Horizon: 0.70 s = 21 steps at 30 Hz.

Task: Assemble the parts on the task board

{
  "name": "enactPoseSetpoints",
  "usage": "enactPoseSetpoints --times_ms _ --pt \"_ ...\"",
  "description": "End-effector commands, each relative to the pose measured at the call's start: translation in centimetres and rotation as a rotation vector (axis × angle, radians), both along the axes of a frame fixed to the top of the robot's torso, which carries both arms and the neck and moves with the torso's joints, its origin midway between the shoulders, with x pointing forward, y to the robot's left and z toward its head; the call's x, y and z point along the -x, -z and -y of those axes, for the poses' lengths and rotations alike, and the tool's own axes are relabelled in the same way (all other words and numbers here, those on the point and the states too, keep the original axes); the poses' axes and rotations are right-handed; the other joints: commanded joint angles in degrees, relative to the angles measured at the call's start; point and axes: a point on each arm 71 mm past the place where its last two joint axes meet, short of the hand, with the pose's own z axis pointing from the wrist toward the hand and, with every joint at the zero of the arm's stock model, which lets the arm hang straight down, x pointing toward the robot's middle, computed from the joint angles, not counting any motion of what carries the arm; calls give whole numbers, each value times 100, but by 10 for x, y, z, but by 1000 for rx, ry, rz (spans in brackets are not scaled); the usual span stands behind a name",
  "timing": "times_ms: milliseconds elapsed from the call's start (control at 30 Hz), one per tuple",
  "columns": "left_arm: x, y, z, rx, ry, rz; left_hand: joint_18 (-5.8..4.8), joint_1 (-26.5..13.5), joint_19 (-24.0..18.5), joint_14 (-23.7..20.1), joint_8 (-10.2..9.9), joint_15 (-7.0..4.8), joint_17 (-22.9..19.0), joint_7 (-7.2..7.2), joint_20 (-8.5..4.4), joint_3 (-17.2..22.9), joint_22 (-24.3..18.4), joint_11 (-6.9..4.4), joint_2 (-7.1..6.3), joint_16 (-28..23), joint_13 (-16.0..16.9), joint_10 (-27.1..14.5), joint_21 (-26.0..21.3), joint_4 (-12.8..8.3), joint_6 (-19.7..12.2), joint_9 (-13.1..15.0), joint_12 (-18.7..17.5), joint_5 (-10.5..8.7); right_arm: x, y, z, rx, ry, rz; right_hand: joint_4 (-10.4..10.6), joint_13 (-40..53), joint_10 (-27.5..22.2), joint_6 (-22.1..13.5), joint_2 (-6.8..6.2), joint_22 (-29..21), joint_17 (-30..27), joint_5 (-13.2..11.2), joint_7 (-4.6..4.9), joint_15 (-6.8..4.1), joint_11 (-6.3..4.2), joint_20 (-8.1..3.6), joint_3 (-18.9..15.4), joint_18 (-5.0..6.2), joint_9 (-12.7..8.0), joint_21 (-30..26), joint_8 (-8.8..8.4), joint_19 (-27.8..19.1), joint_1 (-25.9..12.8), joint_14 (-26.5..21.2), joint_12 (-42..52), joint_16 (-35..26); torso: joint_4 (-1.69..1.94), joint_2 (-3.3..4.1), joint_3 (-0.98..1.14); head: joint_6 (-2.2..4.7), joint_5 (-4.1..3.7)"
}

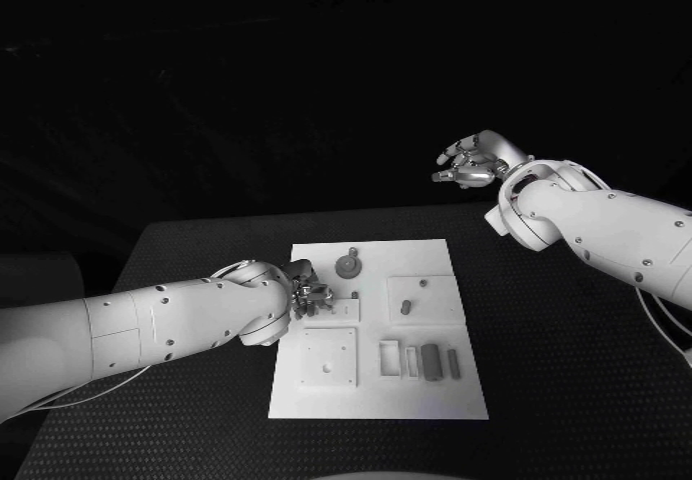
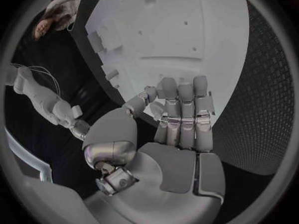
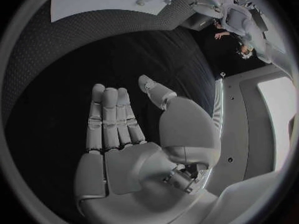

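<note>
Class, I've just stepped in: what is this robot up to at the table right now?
It is working at the white task board, which carries small grey parts. The left hand is over the board's left edge, fingers together; whether it holds anything cannot be told. The right hand is raised beyond the table's far right corner, open and holding nothing.

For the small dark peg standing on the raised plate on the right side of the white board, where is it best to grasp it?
Probably across the peg's short width, descending from above. It stands upright on the raised plate of the task board, leaving only its top and long sides accessible. The raised, empty right robot hand is on that side.
</note>
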Motion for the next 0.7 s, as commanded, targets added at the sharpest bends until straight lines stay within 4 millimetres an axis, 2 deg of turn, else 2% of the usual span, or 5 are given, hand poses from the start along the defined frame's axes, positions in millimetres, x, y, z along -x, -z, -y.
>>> enactPoseSetpoints --times_ms 33,200,400,567,700 --pt "0 0 4 -10 22 -4 133 31 -38 -30 1 -13 -11 -497 9 16 8 -215 30 27 -6 -256 -28 8 662 0 31 -29 0 0 -3 -40 -22 -15 21 -245 -71 -39 4 -69 -80 -14 8 40 5 56 -5 -56 11 -149 16 -97 -25 -41 -102 -241 0 2 1 -6 -3" --pt "0 1 6 -10 30 -7 132 27 -34 -30 2 -13 -20 -498 10 11 13 -216 29 36 -11 -254 -29 12 667 2 37 -34 0 1 -5 -54 -31 -28 22 -992 -72 -85 34 -289 -368 -13 46 183 77 223 17 -36 20 -591 47 -310 -38 -14 -556 -1134 3 0 -2 -4 -10" --pt "0 1 8 -14 36 -14 132 26 -32 -31 1 -13 -27 -498 10 10 15 -216 29 42 -14 -255 -31 12 668 3 40 -36 0 2 -6 -125 -12 -67 -7 -1988 -32 -177 91 -529 -746 -14 99 619 244 440 32 -186 -35 -1271 43 -1040 -65 -392 -1402 -2489 2 -1 0 -6 -16" --pt "1 2 8 -17 36 -19 132 26 -33 -37 -3 -13 -39 -497 10 11 19 -215 43 49 -22 -261 -37 13 663 2 42 -36 0 3 -7 -171 -10 -91 -47 -2473 -37 -235 161 -570 -860 -13 128 861 360 525 1 -307 -122 -1600 22 -1519 -28 -707 -1814 -3094 3 -2 0 -8 -18" --pt "2 3 10 -23 37 -28 131 23 -34 -42 -7 -14 -48 -495 11 10 22 -214 49 53 -27 -266 -41 15 660 2 43 -37 1 3 -7 -177 6 -95 -41 -2719 13 -259 182 -637 -947 -12 136 927 390 569 -8 -350 -177 -1813 21 -1694 -28 -756 -1988 -3352 5 0 2 -21 -19"
